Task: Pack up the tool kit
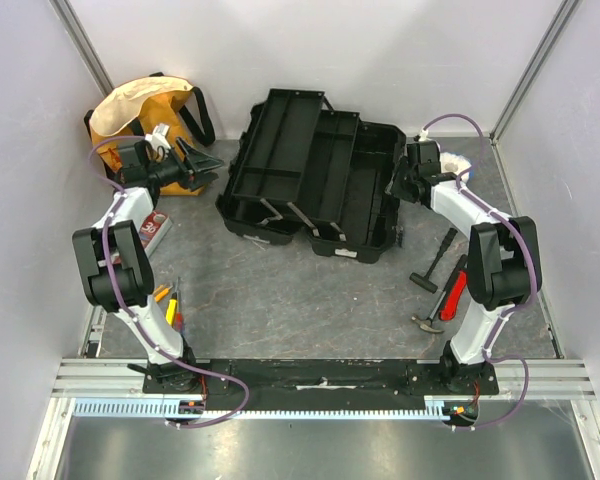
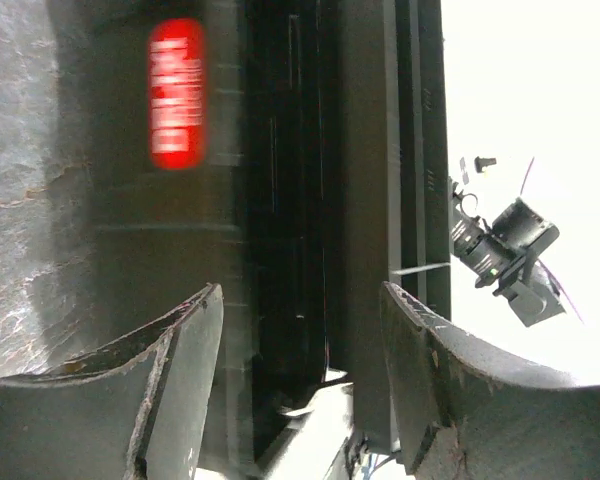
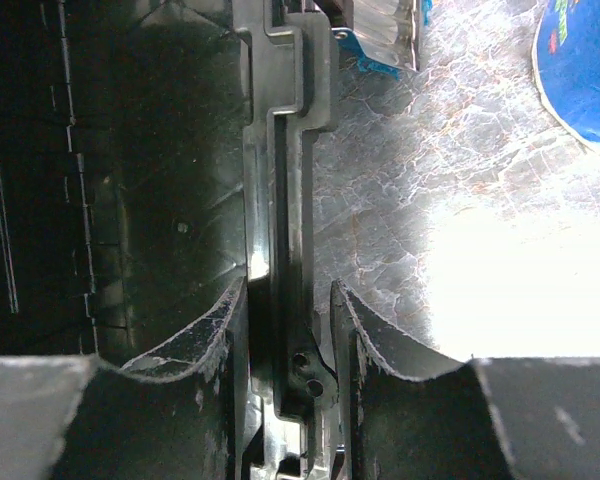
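Observation:
The black tool kit point(image 1: 365, 200) lies open in the middle of the table, its cantilever trays point(image 1: 290, 140) swung up and out to the left. My left gripper point(image 1: 202, 165) is open and empty just left of the trays. In the left wrist view point(image 2: 300, 295) the box's side with a blurred red label point(image 2: 176, 95) lies ahead between the spread fingers. My right gripper point(image 1: 400, 185) is at the box's right edge. In the right wrist view point(image 3: 288, 285) its fingers close around the box's rim point(image 3: 285, 150).
A yellow-orange bag point(image 1: 140, 105) stands at the back left, behind the left gripper. A red-white packet point(image 1: 155, 232) and small hand tools point(image 1: 170, 300) lie at the left. A hammer point(image 1: 435, 262), a red-handled tool point(image 1: 452, 295) and another hammer point(image 1: 427, 322) lie at the right. A blue round object point(image 3: 580, 70) lies by the right gripper.

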{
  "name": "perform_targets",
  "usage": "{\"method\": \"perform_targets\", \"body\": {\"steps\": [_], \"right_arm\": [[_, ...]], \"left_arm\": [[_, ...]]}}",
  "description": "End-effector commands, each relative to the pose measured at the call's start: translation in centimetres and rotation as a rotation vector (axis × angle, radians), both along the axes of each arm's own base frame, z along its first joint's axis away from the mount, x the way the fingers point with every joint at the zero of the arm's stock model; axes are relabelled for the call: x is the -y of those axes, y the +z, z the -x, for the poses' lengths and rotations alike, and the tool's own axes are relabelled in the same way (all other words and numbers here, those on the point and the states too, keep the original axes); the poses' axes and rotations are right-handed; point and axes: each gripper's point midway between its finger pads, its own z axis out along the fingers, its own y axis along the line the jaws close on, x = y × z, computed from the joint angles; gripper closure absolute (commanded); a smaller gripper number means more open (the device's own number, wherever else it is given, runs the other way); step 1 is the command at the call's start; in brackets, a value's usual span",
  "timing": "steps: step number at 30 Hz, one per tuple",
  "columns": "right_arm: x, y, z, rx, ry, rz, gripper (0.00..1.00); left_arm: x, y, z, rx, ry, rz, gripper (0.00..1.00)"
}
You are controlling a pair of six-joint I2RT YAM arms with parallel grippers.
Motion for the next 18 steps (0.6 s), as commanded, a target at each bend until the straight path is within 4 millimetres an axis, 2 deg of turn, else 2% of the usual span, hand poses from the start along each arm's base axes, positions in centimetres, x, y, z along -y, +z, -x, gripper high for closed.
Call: {"method": "perform_targets", "body": {"steps": [1,5,11,14,18], "right_arm": [[3.3,-3.3,2.0,-0.113,-0.089,0.104,0.62],[2.3,-3.6,1.4,-0.105,-0.030,0.084,0.62],[0.7,-3.1,0.3,-0.077,0.055,0.035,0.62],[0.8,-1.5,-0.1,-0.045,0.038,0.030,0.61],[1.2,1.9,-0.5,0.011,-0.011,0.029,0.52]], "left_arm": [[1.5,-1.2,-0.2,0.064,-0.037,-0.090,0.30],[1.5,-2.4,-0.4,0.035,-0.010,-0.136,0.30],[-0.5,-4.3,-0.9,-0.014,0.114,-0.337,0.31],[-1.1,-4.7,-0.9,-0.033,0.149,-0.389,0.31],[-1.6,-3.3,-0.9,-0.012,0.184,-0.409,0.31]]}}
